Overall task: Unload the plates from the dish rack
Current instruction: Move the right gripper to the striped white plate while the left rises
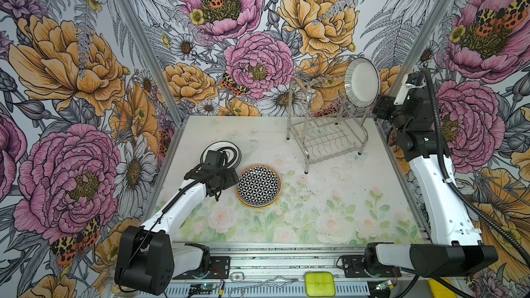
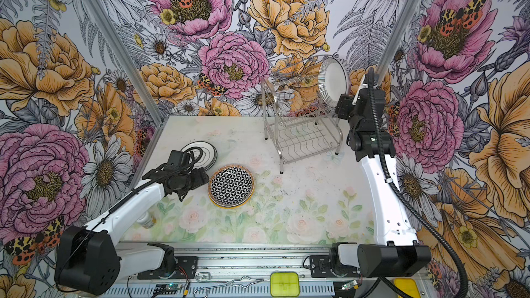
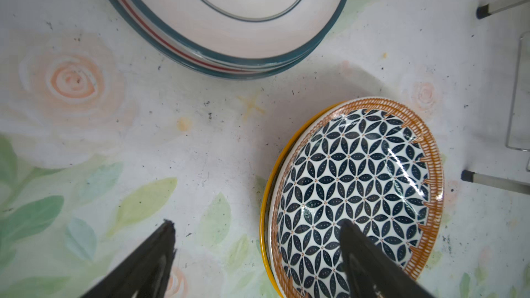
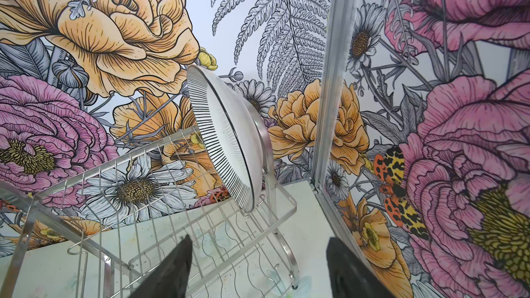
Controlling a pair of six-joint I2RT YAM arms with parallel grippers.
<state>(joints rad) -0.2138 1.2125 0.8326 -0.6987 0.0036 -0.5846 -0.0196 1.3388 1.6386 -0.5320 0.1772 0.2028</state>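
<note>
One striped-rim plate (image 1: 362, 83) stood on the dish rack (image 1: 324, 139) upper tier. I noted the right gripper (image 4: 258, 238) raised beside it, spread and empty. The left gripper (image 3: 256, 223) hung low and spread over the lattice plate (image 1: 259, 186), well apart from the rack.

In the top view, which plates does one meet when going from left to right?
The ringed plates, the lattice plate, then the striped-rim plate standing in the dish rack.

Bold floral wallpaper walls (image 1: 71, 67) around a pale rose-printed tabletop (image 1: 329, 210), aluminium corner posts (image 1: 137, 32).
</note>
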